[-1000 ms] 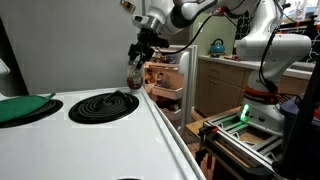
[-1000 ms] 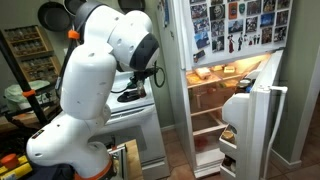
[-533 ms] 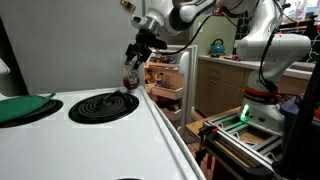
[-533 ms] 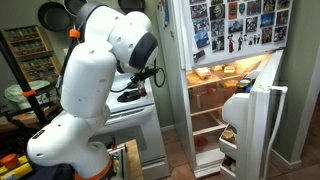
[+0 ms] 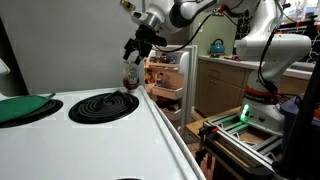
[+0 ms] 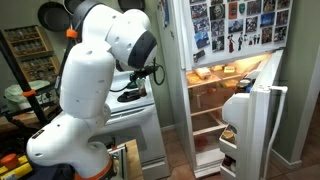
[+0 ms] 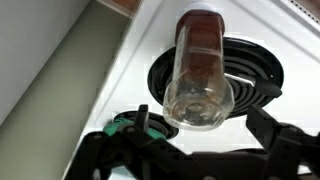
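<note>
Glass, clear at the top and reddish-brown lower down, the small jar (image 5: pixel 131 78) stands upside down on the white stove top (image 5: pixel 110 140), at the far edge of the black coil burner (image 5: pixel 103 104). From above in the wrist view the jar (image 7: pixel 200 70) overlaps the burner's rim (image 7: pixel 262 72), so whether it rests on the coil or just beside it cannot be told. The jaws hang directly above the jar, spread wide and holding nothing, with one finger (image 7: pixel 128 128) on each side of the glass and clear of it. A second ago the jaws sat lower and were closed on the jar's top. Now they have lifted off and opened, while the jar keeps the same spot by the burner. On the burner's other side, well apart from the jar, lies a green lid (image 5: pixel 22 107). The arm (image 5: pixel 190 12) reaches in from above, beyond the burner.
</note>
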{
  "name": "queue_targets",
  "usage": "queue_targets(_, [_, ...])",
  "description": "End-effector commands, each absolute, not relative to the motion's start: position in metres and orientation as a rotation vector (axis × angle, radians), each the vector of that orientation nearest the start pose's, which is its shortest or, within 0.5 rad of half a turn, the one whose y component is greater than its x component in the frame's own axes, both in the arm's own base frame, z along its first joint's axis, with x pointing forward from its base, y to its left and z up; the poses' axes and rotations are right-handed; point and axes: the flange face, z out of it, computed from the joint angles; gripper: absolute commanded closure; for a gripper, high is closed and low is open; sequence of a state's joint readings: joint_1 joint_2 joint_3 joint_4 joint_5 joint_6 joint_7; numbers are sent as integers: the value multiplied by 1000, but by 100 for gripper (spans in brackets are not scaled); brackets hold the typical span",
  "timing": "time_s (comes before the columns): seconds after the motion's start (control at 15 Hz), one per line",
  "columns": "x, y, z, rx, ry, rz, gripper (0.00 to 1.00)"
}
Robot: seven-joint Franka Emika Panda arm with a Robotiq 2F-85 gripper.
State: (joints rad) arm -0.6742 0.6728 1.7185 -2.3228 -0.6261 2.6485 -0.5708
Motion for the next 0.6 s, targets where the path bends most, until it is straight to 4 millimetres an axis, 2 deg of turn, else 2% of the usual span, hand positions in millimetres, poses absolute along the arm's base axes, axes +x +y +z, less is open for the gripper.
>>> queue_targets(0.0, [283, 423, 440, 1844, 2771, 865, 0])
queue_targets(0.27, [279, 390, 455, 1915, 2634, 783, 0])
queue_targets(0.47, [278, 360, 461, 2017, 2430, 699, 0])
queue_targets(0.53, [285, 378, 464, 1975, 2549, 735, 0])
